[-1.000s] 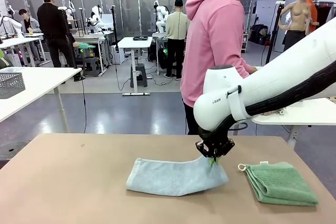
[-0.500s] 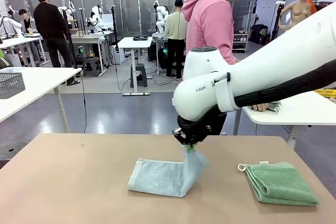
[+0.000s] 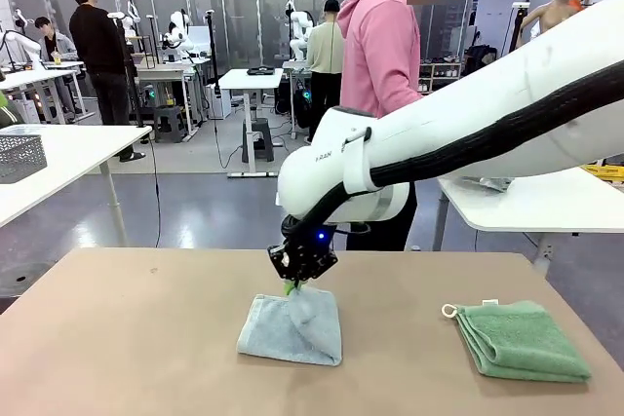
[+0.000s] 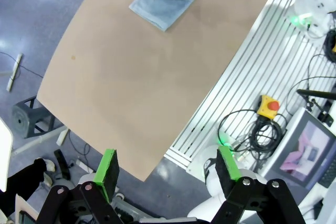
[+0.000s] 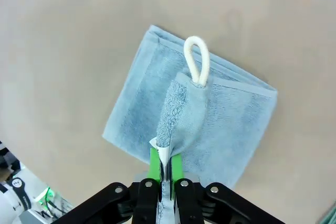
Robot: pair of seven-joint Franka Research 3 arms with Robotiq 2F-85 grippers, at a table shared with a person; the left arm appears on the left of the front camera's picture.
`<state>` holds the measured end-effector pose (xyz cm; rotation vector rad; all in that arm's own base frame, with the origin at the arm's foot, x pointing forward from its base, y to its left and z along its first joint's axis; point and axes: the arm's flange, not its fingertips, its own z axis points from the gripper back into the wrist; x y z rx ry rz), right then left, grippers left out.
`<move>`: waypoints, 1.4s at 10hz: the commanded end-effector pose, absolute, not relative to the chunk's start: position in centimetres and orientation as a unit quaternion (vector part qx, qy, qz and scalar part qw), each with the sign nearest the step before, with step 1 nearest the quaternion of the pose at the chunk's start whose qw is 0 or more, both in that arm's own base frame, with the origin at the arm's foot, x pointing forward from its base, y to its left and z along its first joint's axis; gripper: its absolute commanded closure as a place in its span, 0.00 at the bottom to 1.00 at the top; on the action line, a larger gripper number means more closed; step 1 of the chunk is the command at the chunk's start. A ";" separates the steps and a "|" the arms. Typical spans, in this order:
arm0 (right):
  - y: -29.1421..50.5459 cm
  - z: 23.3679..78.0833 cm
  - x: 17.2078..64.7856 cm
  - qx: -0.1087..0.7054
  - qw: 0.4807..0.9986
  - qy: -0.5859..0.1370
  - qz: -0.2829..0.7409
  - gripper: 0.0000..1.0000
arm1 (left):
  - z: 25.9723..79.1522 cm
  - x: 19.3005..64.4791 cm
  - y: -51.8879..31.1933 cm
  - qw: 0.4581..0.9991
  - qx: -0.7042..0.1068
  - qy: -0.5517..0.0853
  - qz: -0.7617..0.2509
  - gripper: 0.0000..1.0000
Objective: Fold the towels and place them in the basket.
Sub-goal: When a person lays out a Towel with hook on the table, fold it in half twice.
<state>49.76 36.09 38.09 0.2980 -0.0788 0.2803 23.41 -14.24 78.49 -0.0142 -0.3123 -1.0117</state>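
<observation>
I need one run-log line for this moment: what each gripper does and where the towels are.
right gripper: shut on blue-grey towel, mid-fold | left gripper: open, empty | green towel: folded, on table

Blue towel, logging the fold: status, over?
Right claw shut on blue towel, corner carried over the rest. Left claw open, high off the table. Green towel folded at right. Nothing in the way.

We make out one piece of lettering, small dark print on the white casing of the right arm, too small for us to read. We find no legible label on either towel.
</observation>
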 end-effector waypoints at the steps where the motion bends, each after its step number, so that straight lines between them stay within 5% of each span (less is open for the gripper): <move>1: 37.7 37.1 50.9 0.167 0.975 -0.041 0.137 1.00 | 78.7 23.3 -14.2 0.865 -0.005 -0.152 -0.478 0.07; 4: 39.5 34.8 52.1 0.170 0.976 -0.034 0.129 1.00 | 78.7 23.3 -14.2 0.865 -0.005 -0.152 -0.478 0.07; 5: 39.7 34.6 52.4 0.178 0.975 -0.037 0.128 0.68 | 78.7 23.3 -14.2 0.865 -0.005 -0.152 -0.478 0.07; 9: 39.4 34.3 52.3 0.197 0.972 -0.038 0.123 0.00 | 78.7 23.3 -14.2 0.865 -0.005 -0.152 -0.478 0.07; 11: 39.0 34.3 52.2 0.205 0.970 -0.040 0.124 0.00 | 78.7 23.3 -14.2 0.865 -0.005 -0.152 -0.478 0.07; 12: 38.6 34.3 52.2 0.208 0.969 -0.041 0.125 0.11 | 78.7 23.3 -14.2 0.865 -0.005 -0.152 -0.478 0.07; 14: 37.9 34.1 52.3 0.213 0.968 -0.043 0.127 0.00 | 78.7 23.3 -14.2 0.865 -0.005 -0.152 -0.478 0.07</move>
